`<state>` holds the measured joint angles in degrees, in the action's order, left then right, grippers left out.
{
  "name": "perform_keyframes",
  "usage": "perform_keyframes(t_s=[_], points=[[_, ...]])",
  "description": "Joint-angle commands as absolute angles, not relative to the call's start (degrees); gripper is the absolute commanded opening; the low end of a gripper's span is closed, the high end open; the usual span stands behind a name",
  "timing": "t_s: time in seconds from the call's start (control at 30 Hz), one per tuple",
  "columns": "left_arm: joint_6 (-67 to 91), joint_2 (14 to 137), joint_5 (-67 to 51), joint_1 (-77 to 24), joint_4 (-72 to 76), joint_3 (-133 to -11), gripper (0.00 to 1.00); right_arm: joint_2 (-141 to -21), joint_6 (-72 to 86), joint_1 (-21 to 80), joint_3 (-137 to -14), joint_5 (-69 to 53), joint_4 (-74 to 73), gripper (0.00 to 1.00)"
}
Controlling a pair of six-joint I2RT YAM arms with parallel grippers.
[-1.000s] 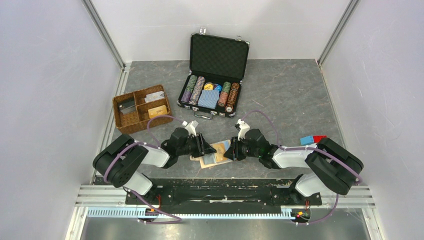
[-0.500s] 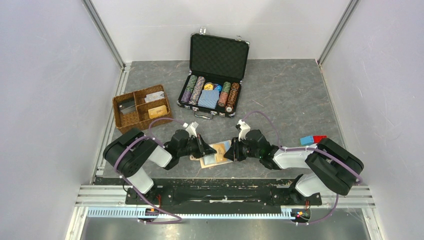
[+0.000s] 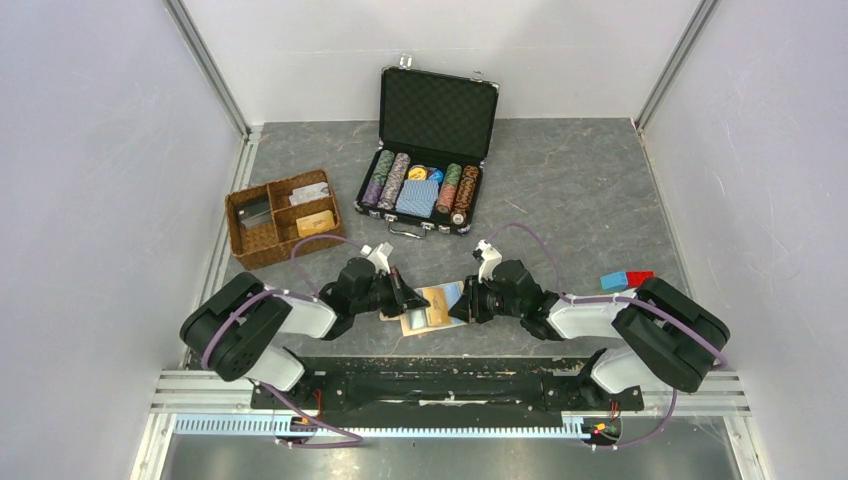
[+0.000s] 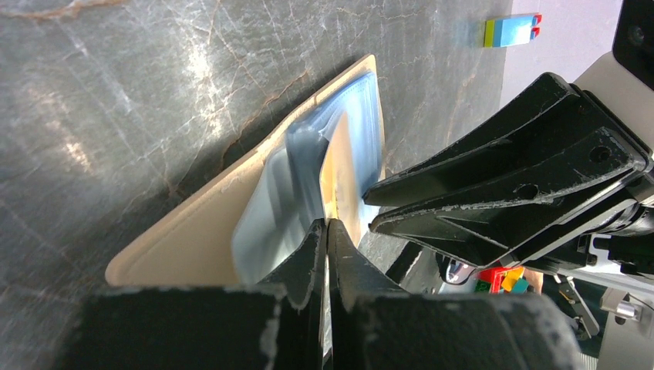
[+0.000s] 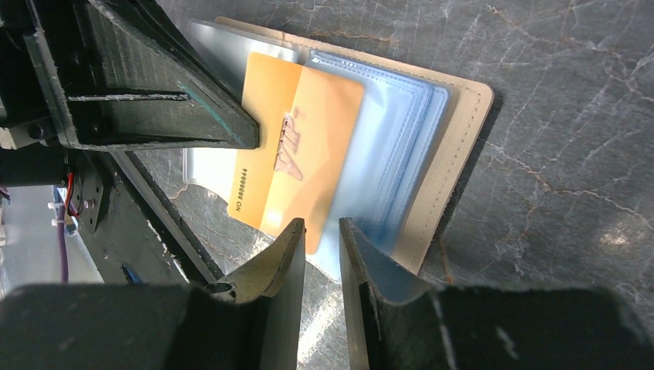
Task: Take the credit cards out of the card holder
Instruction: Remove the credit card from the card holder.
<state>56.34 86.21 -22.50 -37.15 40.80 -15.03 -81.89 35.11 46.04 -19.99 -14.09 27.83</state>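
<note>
While left fingers (image 4: 308, 258) clamp the orange credit card (image 5: 308, 131), right fingers (image 5: 278, 266), grip unclear, crowd the card holder (image 5: 456, 139) opposite.

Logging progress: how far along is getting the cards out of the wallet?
Done: what look like three cards lie in the wicker tray. In hand: the left gripper pinches an orange card in its jaws, partly out of the wallet; the right gripper sits at the wallet's edge. Left: pull it free; other pockets can't be checked.
</note>
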Motion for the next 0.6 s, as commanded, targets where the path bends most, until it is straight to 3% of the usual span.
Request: perform_keyframes(t_s=[0.0, 0.27, 0.57], points=[[53.34, 80.91, -19.09, -37.35, 31.09, -15.88, 0.02, -81.48, 34.06, 45.61, -18.71, -13.12, 25.31, 0.26], [48.55, 67.82, -16.84, -37.0, 15.96, -17.84, 0.02, -79.86, 31.36, 45.4, -19.92, -14.22, 23.34, 0.26], [38.83, 58.75, -24.58, -37.02, -2.29, -26.23, 0.02, -67.99, 13.02, 44.54, -29.84, -21.44, 7.64, 0.34]])
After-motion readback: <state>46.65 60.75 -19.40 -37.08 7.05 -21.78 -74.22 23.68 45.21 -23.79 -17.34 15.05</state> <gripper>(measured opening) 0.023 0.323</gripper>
